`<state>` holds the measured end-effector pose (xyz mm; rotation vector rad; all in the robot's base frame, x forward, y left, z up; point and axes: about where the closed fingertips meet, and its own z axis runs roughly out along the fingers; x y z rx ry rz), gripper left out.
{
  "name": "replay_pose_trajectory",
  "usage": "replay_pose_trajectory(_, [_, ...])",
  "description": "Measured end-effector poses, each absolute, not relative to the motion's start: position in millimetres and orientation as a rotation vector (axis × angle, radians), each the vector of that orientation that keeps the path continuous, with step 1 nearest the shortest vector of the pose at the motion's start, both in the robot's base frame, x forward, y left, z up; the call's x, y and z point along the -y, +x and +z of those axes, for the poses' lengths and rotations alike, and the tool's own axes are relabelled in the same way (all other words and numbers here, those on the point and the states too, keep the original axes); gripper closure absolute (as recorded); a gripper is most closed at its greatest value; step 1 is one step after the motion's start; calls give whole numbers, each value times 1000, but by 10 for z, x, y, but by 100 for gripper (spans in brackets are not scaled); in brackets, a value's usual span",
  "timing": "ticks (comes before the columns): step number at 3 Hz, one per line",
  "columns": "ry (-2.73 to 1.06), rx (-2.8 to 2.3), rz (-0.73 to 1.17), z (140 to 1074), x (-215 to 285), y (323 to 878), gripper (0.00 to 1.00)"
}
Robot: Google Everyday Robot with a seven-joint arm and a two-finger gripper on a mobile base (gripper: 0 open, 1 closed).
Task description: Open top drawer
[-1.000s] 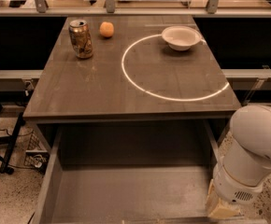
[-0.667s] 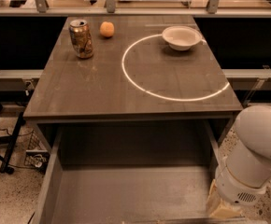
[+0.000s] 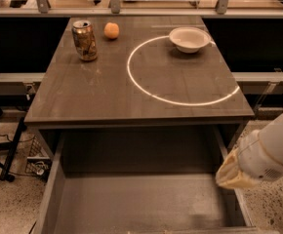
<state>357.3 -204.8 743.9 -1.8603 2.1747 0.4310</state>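
The top drawer (image 3: 131, 204) stands pulled far out from under the grey table top (image 3: 107, 94). Its deep grey box is open to view and holds nothing that I can see. Its front and handle lie below the bottom edge of the view. My white arm (image 3: 271, 152) comes in from the right. Its tan gripper fingers hang over the drawer's right side wall. My gripper itself is in view, shut.
On the table top stand a drink can (image 3: 85, 40), an orange (image 3: 111, 30) and a white bowl (image 3: 189, 38), with a bright ring of light (image 3: 180, 101) drawn on the surface. A dark stand and cables (image 3: 10, 150) sit on the floor at the left.
My arm has lifted and drawn back to the right; the tan fingers are now higher beside the drawer's right wall. The drawer is as far out as before.
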Motion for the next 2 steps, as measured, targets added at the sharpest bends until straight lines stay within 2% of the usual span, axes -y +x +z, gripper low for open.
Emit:
replay_pose_trajectory(1, [-1780,-2094,375,7778,2157,3895,100])
replay_pose_trajectory(2, [-1780,-2093,375,7780,2156,3896,100])
